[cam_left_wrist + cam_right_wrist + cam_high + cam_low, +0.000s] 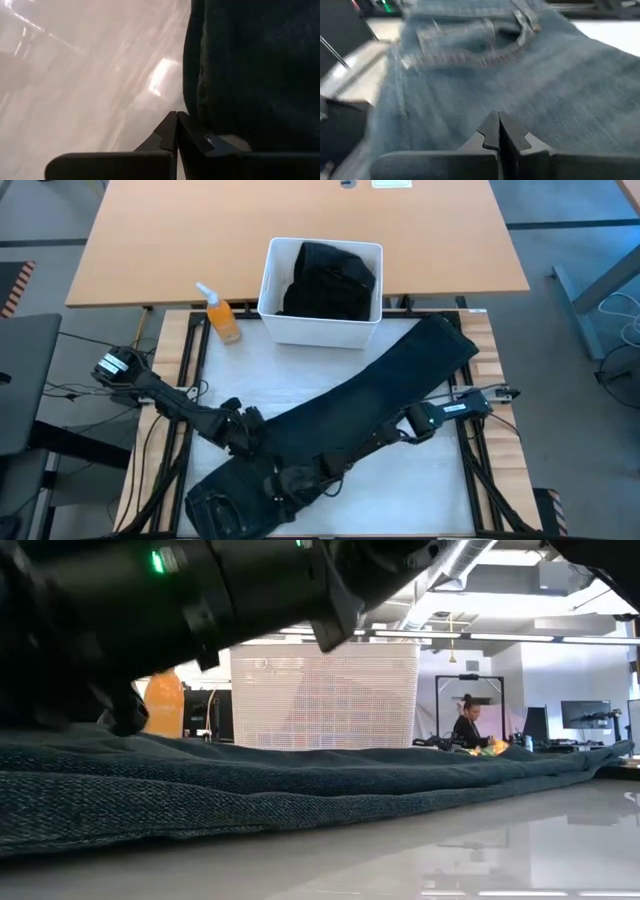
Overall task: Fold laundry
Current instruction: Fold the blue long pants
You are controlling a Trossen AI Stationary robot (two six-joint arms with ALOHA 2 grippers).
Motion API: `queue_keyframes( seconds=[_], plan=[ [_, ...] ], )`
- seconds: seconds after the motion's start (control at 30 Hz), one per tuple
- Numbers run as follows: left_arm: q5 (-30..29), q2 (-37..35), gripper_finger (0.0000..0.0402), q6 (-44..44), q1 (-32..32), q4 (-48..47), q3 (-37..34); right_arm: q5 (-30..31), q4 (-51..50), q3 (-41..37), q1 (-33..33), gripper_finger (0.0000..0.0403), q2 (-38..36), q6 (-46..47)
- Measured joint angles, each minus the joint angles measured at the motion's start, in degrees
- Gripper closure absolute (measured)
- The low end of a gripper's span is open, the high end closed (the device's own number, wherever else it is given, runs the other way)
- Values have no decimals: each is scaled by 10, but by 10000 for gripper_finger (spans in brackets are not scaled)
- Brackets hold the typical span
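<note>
Trousers (350, 420) lie flat on the worktop (300, 370), running diagonally from the near-left corner, where the waistband sits, up to the far-right corner. Dark denim, pocket stitching visible in the right wrist view (470, 45).

Left pincer (252, 435) is down at the left edge of the trousers, near the waistband end. Fingers pressed together, nothing between them; in its wrist view the tips (176, 131) sit right beside the cloth edge (250, 70) over bare worktop.

Right pincer (300, 480) is low over the waistband area near the front edge of the worktop. Fingers also pressed together, tips (498, 131) over the denim; can't tell whether they touch it. No fold gripped.

White bin (275, 300) stands at the far edge of the worktop, centre, with black clothing (330, 280) inside. Orange spray bottle (222, 320) stands just left of the bin.

Low view: trousers (300, 790) spread flat across the surface, bin (325, 695) behind them, a person (468, 725) seated far back in the room.
</note>
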Motion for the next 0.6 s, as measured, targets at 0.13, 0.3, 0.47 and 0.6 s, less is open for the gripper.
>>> queue_keyframes(
  seconds=[0.13, 0.3, 0.47, 0.6],
  plan=[
    [11, 0, 402, 38, 33, -9, 1, 0, -59, -1, 2, 385, -3, 49],
    [-19, 0, 401, 95, 95, -25, 1, -2, -118, -1, 6, 385, -23, 63],
    [-55, -40, 401, 120, 164, -81, 0, -1, -165, -2, 7, 385, -45, 34],
    [-43, -125, 402, 150, 175, -96, 0, -1, -178, -2, 7, 385, -47, 37]
  ],
)
